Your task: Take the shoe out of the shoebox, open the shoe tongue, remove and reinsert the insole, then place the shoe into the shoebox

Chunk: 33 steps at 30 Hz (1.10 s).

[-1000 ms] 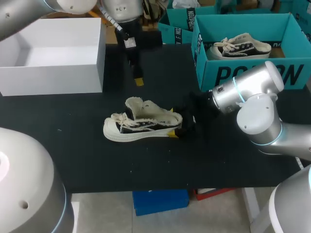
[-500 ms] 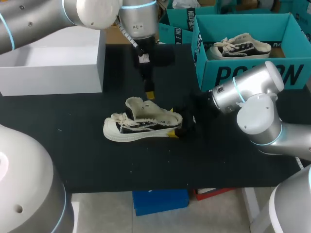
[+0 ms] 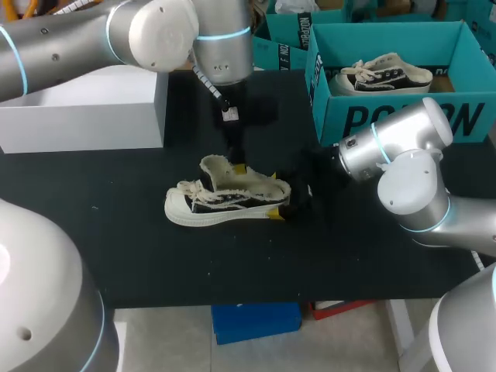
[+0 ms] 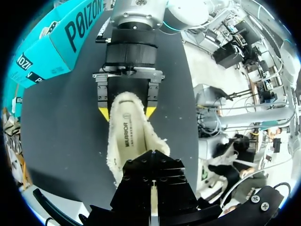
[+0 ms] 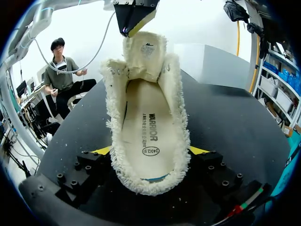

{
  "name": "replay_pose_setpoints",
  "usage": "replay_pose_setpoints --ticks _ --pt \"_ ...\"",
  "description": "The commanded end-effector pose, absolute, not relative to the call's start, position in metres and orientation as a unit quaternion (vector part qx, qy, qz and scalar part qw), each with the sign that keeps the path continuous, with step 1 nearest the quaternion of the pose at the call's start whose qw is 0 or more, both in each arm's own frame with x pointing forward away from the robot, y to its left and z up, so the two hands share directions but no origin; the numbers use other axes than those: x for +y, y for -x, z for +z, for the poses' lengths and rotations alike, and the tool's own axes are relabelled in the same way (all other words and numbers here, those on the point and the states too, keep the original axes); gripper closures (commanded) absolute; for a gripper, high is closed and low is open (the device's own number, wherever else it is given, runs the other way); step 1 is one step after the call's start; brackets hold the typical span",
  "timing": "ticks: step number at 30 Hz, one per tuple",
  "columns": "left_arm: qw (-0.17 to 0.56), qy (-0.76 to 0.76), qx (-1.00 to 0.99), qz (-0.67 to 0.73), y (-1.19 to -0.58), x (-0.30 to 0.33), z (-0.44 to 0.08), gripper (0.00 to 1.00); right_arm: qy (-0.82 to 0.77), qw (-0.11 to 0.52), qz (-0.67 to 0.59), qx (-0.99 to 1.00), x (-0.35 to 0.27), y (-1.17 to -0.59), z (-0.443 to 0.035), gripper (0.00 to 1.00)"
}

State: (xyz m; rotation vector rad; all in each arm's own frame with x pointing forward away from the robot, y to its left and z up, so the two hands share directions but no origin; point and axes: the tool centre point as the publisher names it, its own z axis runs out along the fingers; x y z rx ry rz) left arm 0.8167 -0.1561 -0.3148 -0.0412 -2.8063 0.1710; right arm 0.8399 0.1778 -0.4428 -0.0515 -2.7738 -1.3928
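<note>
From above, a black canvas shoe with a white rubber sole and a shaggy cream fleece lining stands upright on the matte black counter, toe toward the left arm's side. The left gripper hangs over its raised tongue. The right gripper is at the heel. A smooth white open box stands at the far left of the counter. At the far right, a teal cardboard shoebox holds a second low shoe.

In the left wrist view the left gripper is a black, bolted block with its fingers drawn together, only a thin pale slit between them. The shoe runs ahead of it, with the flat cream insole bare inside the fuzzy collar. The right gripper clamps the heel, one yellow tip on each side.

In the right wrist view the right gripper grips the fleecy heel of the shoe, its yellow fingers pressed to both sides. The insole lies smooth in the shoe. The tongue stands up at the far end. The wedge-shaped left gripper is at the tongue's top edge; I cannot tell whether they touch.
</note>
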Motion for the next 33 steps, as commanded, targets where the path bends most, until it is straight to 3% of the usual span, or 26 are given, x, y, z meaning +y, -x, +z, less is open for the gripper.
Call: replay_pose_setpoints --ticks 1,33 --pt "0.160 0.016 -0.985 0.060 -0.814 -0.154 -0.327 1.00 0.017 0.018 -0.448 -0.894 0.178 -0.840 -0.445 1.00" --pt "0.186 0.003 -0.981 0.045 -0.801 -0.155 -0.386 1.00 0.017 0.018 -0.448 -0.894 0.178 -0.840 -0.445 1.00"
